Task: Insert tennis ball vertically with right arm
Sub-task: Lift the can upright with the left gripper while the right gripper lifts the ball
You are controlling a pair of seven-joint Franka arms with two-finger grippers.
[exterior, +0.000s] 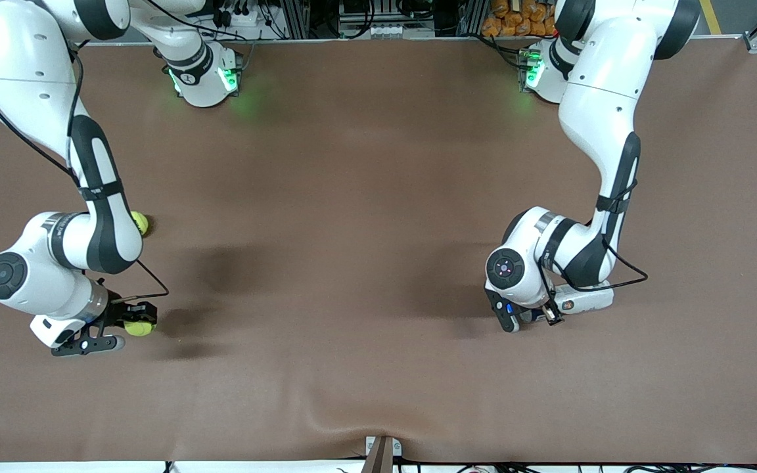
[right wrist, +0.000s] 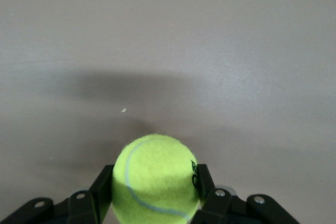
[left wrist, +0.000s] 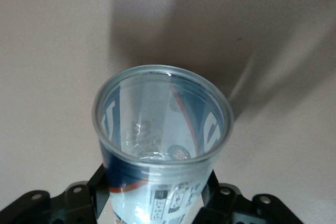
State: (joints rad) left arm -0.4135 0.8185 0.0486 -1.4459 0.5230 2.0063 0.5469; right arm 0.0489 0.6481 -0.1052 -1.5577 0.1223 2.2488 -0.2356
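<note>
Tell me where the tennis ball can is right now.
The tennis ball can sits between the left gripper's fingers, mouth open, at the left arm's end of the table; the front view shows only its white end beside that wrist.

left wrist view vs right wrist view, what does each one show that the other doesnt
Only the left wrist view shows the clear ball can, seen down its open mouth, empty inside, with the left gripper shut on its labelled lower body.

Only the right wrist view shows the tennis ball, yellow-green with a pale seam and a bit of black print, clamped in the right gripper.

Both show black fingers either side of a held thing, the brown table beneath, and a dark shadow across it.
</note>
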